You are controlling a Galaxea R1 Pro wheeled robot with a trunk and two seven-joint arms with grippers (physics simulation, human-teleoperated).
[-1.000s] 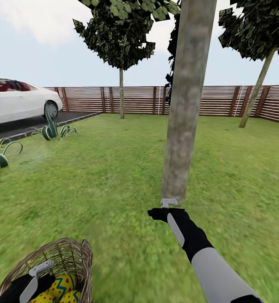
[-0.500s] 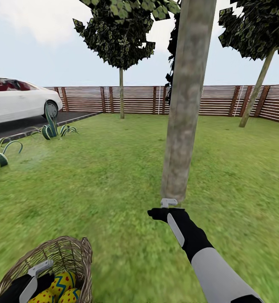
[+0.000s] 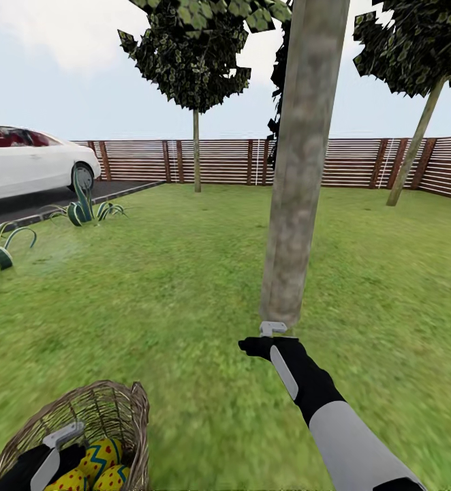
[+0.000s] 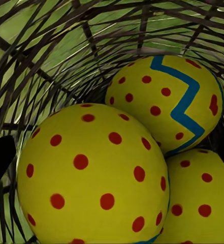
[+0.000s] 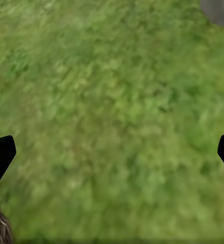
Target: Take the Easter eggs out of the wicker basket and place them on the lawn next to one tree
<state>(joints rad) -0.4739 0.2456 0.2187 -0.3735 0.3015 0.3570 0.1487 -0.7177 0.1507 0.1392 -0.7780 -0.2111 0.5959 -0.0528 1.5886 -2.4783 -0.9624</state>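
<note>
Our left jaws [image 4: 112, 168] stand apart, dark tips flanking the three Easter eggs [image 4: 94, 175] piled touching in the wicker basket [image 3: 110, 409]. Our right jaws [image 5: 112, 152] are spread wide over bare lawn [image 3: 184, 286], just beside the tree [image 3: 297, 170]. Beyond, we see a slatted fence [image 3: 219, 160], spiky plants [image 3: 82, 208] and a white car [image 3: 28, 160]. The left wrist view gives us the eggs' red dots and blue zigzag.
</note>
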